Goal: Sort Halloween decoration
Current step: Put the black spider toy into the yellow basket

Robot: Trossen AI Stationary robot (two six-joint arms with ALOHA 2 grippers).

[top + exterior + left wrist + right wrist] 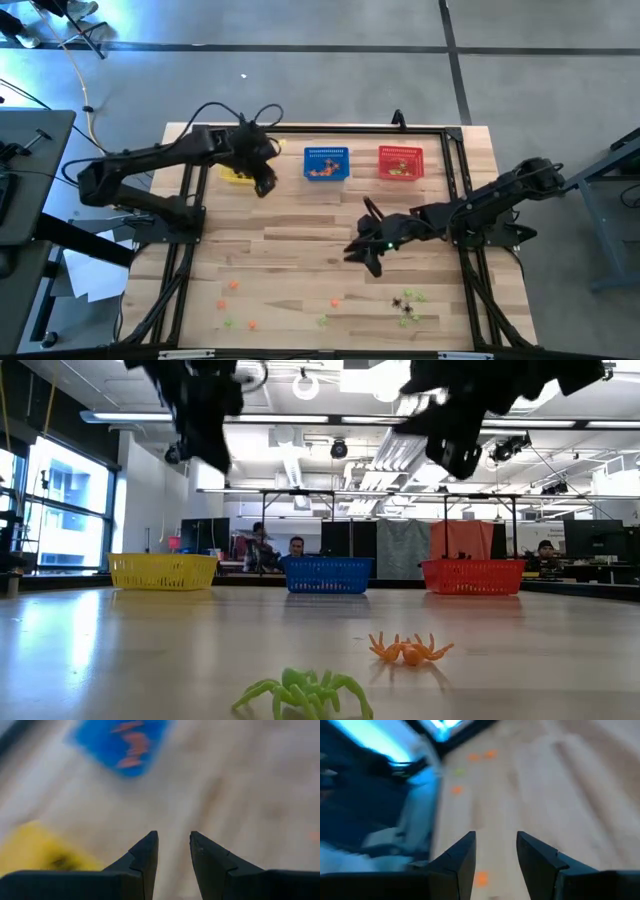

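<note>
Halloween trinkets lie scattered on the wooden table near its front edge: orange ones (232,284), light green ones (322,320) and a cluster of black and green ones (405,305). The low view shows a green spider (305,693) and an orange one (410,650) lying on the tabletop. My left gripper (173,836) hangs open and empty above the table between the yellow basket (238,172) and the blue basket (326,163). My right gripper (495,836) hovers open and empty over the table's middle, right of centre (368,262).
Three mesh baskets stand in a row along the far edge: yellow (163,570), blue (327,574) with orange pieces inside, and red (473,575). A black frame (455,190) runs along the table's sides. Bare wood lies between the baskets and the trinkets.
</note>
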